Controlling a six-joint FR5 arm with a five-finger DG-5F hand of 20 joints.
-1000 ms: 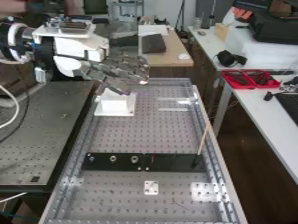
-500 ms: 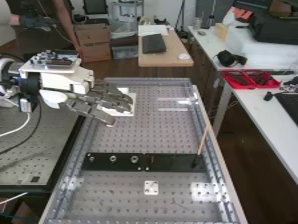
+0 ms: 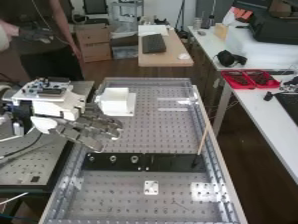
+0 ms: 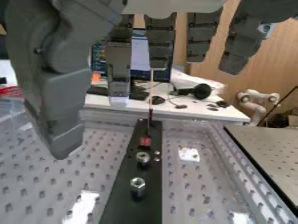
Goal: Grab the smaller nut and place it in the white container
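- The robot hand (image 3: 88, 128) had come down along the bench (image 3: 136, 197), away from the white container (image 3: 116, 106) and toward the black strip (image 3: 174, 162); I judged this to be the approach to the nuts.
- Its fingers (image 4: 159, 42) hung loosely straight, grasping nothing, so the pick was still ahead.
- The container, partly covered by the hand earlier, now stood in plain sight beyond the strip.
- Both the middle nut (image 3: 113, 159) and the nut nearer the red piece (image 4: 145, 142) sat upright on the strip, apart. The middle one looked smaller, though I could not be sure.
- A small fitting (image 3: 91, 159) near the strip's end was too tiny to identify; it might have been another nut.
- The container's inside was hard to make out.
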